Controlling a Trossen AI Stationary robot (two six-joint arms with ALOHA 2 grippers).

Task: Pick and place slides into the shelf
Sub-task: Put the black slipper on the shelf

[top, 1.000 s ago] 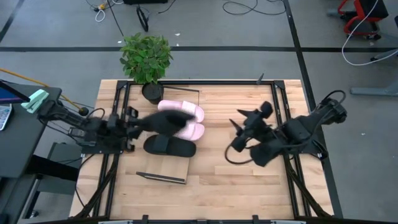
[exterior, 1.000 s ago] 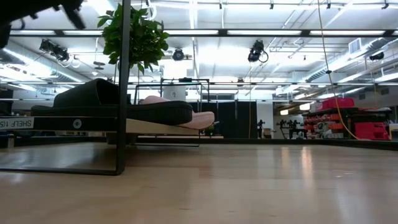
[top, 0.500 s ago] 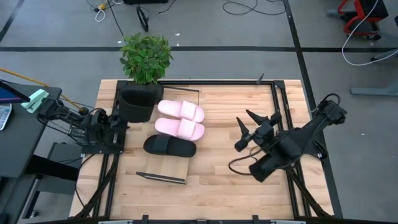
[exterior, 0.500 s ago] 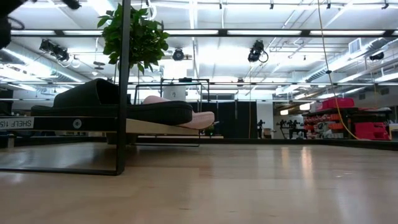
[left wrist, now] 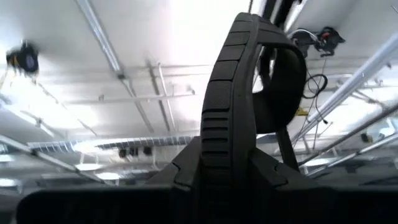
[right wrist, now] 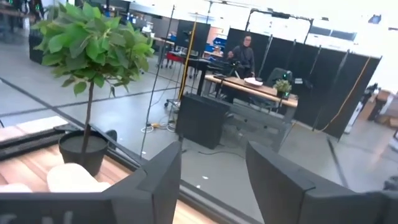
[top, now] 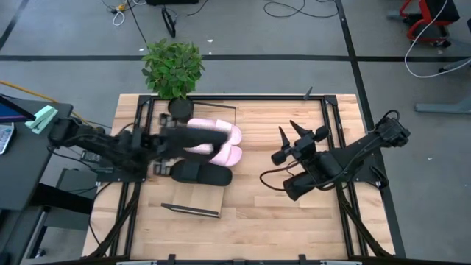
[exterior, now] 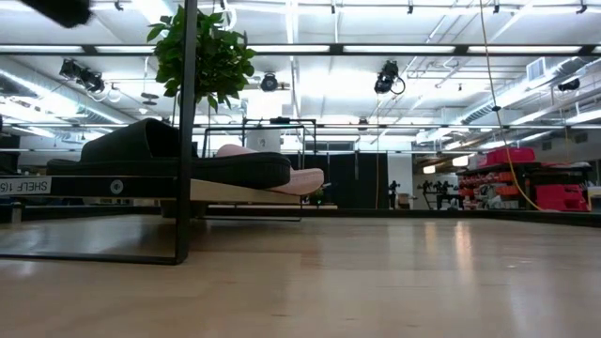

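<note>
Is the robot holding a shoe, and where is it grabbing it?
Yes. The left gripper holds a black slide sandal, apparently by its sole edge. The right gripper holds nothing.

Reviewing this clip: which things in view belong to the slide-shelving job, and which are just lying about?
Job:
- shelf
- black slide on the shelf
- pink slide nearer the plant
- other pink slide
- held black slide, gripped by the left gripper
- right gripper, open, waiting beside the shelf

Lying about:
- potted plant
- floor cables
- person beyond the table
</note>
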